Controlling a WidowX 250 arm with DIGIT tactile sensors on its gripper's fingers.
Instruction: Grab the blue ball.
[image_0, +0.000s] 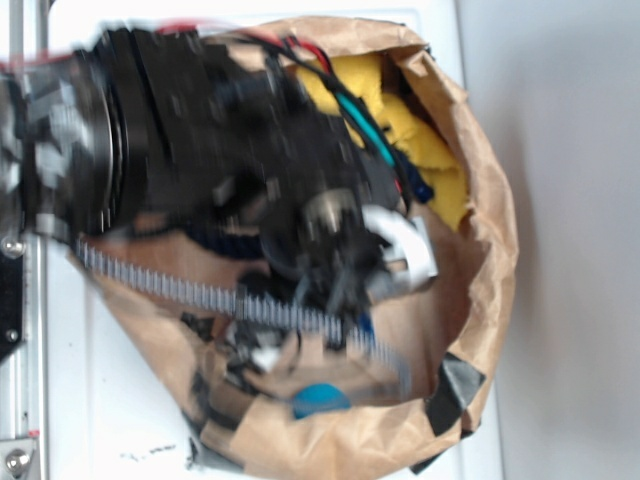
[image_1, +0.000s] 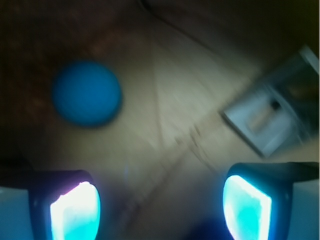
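The blue ball (image_1: 86, 93) is sitting by itself on the brown paper floor of a paper bag (image_0: 495, 260), and nothing is touching it. So the job is not done yet.

The gripper (image_1: 160, 202) is hanging over the inside of the bag. Its 2 fingers (image_1: 75, 210) are standing wide apart, with only bare paper showing between them. In the wrist view the ball is lying up and off to the left of the gap, past the left finger, not between the 2 fingers. It looks near, but not lined up.

From the outside view the ball (image_0: 320, 399) is resting low by the bag's near edge, and the arm is blocking much of the bag (the picture is blurry, so small things are hard to tell). A shiny metal bracket (image_1: 270, 117) is lying on the other side from the ball, well apart from it. Some yellow cloth (image_0: 420, 135) is bunched at the far side of the bag, away from the ball.

I think what is left is this: sliding the gripper over until the ball is sitting between the fingers, going down, then squeezing and lifting.
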